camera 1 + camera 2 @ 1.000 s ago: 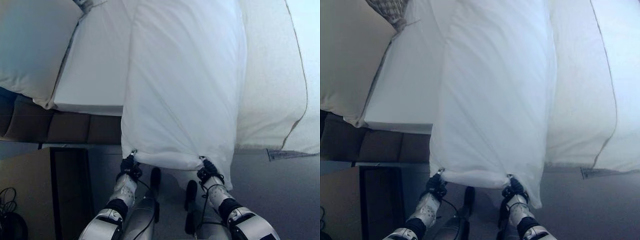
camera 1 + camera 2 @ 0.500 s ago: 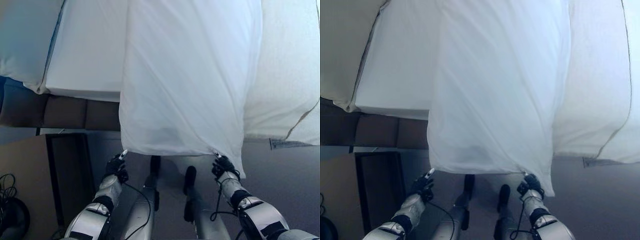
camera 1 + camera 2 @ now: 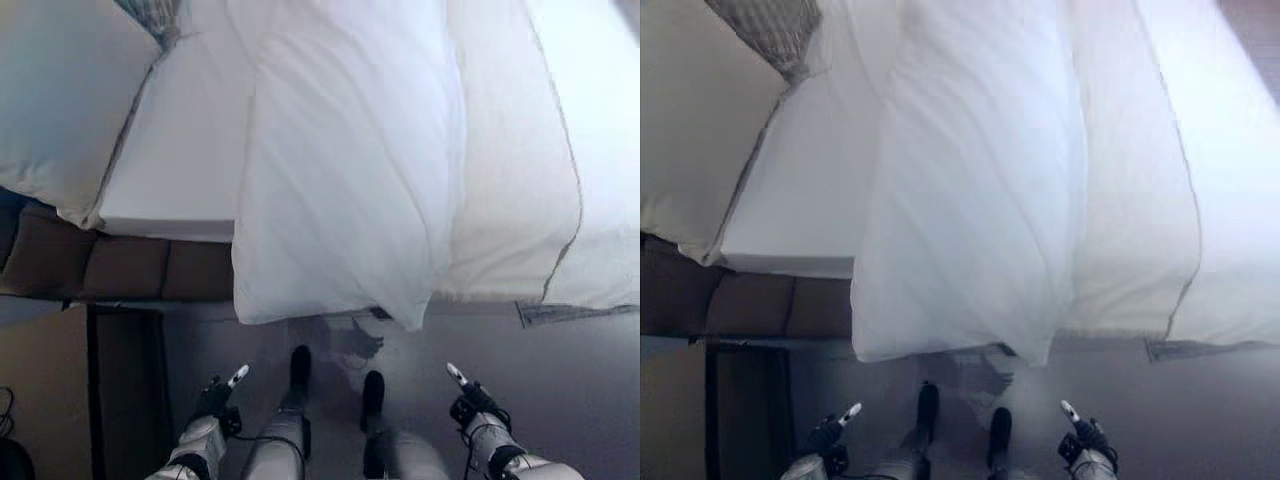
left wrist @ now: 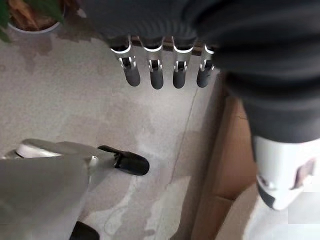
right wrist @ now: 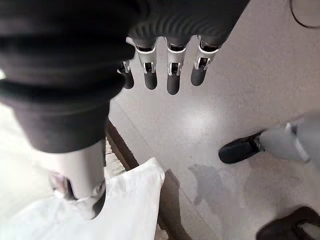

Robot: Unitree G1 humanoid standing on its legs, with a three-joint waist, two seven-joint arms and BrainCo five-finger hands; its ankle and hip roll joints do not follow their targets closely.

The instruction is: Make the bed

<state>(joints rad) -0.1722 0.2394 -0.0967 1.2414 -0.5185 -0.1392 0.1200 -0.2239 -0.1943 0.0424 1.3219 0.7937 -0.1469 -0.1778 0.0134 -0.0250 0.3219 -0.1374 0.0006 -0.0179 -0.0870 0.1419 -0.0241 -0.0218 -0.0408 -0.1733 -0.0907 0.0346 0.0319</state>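
The duvet [image 3: 350, 170] lay across the bed [image 3: 185, 160], its folded end overhanging the edge well ahead of the straight, empty fingers of the left hand [image 3: 218, 396] and right hand [image 3: 470, 400], so spreading and smoothing appeared outstanding.

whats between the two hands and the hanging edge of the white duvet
Bare grey floor, seen in the left eye view. The left hand and right hand are open below the duvet, touching nothing.
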